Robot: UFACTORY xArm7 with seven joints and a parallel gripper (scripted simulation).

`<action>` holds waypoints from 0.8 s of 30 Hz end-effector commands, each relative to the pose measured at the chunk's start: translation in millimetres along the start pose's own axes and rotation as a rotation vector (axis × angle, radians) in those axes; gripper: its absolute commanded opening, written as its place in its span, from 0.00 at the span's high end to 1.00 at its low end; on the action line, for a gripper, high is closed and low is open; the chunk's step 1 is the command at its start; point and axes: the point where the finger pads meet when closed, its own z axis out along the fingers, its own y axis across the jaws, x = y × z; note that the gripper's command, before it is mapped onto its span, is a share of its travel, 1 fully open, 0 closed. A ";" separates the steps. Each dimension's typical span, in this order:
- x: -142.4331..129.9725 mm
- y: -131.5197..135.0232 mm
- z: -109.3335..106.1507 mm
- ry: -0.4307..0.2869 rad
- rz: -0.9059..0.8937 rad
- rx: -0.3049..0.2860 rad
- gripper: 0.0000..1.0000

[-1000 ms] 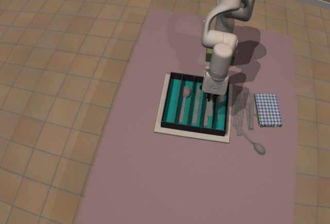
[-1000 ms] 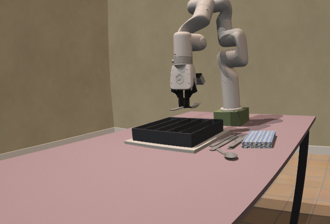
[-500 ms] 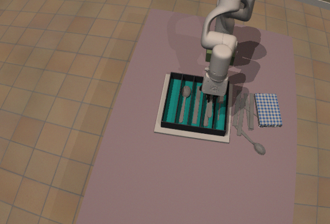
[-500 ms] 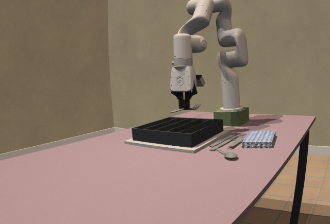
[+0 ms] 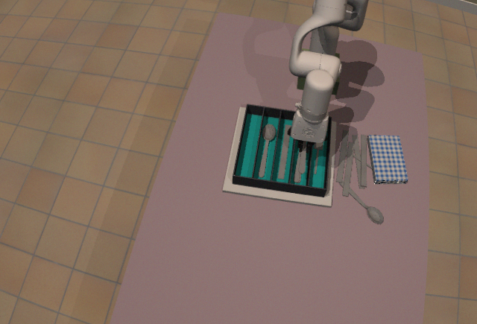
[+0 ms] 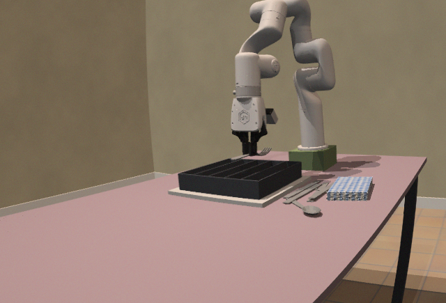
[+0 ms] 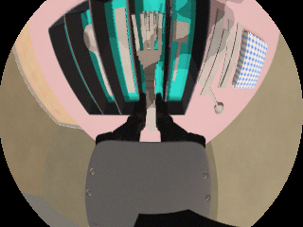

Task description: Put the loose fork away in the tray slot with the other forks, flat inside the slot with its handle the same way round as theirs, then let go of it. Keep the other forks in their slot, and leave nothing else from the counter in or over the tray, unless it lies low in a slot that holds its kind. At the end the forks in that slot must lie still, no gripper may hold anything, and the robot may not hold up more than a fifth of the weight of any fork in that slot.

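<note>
My gripper point(image 6: 251, 148) is shut on the loose grey fork point(image 6: 257, 154) by its handle. It holds the fork roughly level, a little above the rim of the black tray point(image 6: 239, 177), with the tines towards the robot base. In the overhead view the gripper point(image 5: 307, 145) hangs over the fourth slot from the left, where grey cutlery point(image 5: 299, 166) lies. The wrist view shows the fork point(image 7: 148, 51) lined up along a teal slot, tines at the far end. The forks under it are partly hidden.
The tray point(image 5: 281, 151) sits on a white mat and holds a spoon point(image 5: 266, 147) and a flat grey piece point(image 5: 285, 155) in other slots. Right of it lie loose cutlery point(image 5: 350, 162), a spoon point(image 5: 371, 212) and a blue checked napkin point(image 5: 387, 159). The green robot base point(image 6: 312, 157) stands behind.
</note>
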 end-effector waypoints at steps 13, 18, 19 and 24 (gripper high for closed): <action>1.3 0.4 31.5 -0.004 0.000 0.001 0.95; 2.4 0.6 42.8 -0.004 0.000 0.001 0.95; 2.4 0.6 42.8 -0.004 0.000 0.001 0.95; 3.3 0.7 51.3 -0.004 0.000 0.001 0.95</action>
